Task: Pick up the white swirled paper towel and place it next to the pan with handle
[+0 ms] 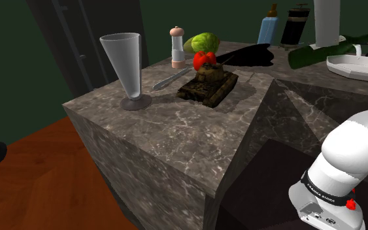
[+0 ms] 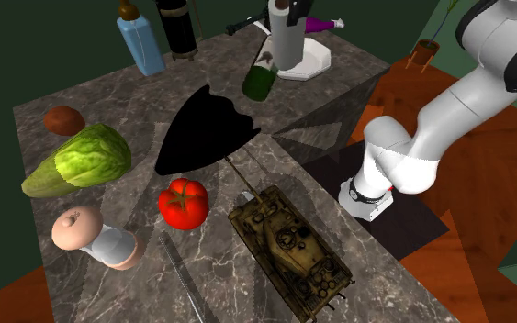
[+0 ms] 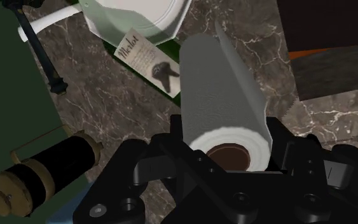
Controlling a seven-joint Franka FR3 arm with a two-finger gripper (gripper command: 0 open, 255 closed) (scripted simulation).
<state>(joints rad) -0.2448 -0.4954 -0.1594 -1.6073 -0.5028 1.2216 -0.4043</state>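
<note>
The white paper towel roll (image 3: 219,95) has a brown core and sits clasped between my black fingers (image 3: 179,137). My gripper (image 3: 228,140) is shut on it. In the second exterior view the upright roll (image 2: 288,41) hangs under the gripper (image 2: 283,5), over the green wine bottle (image 2: 260,81) and the edge of the white pan (image 2: 322,61). In the shoulder view the roll (image 1: 327,23) stands at the far right, above the bottle (image 1: 316,56) and just left of the pan with handle (image 1: 355,68).
A dark bottle (image 2: 178,27) and a blue bottle (image 2: 141,44) stand at the counter's back. Nearer are a black flat shape (image 2: 201,133), lettuce (image 2: 77,161), tomato (image 2: 184,203), toy tank (image 2: 288,248), pepper mill (image 2: 95,236), a knife (image 2: 183,280) and a tall glass (image 1: 129,68).
</note>
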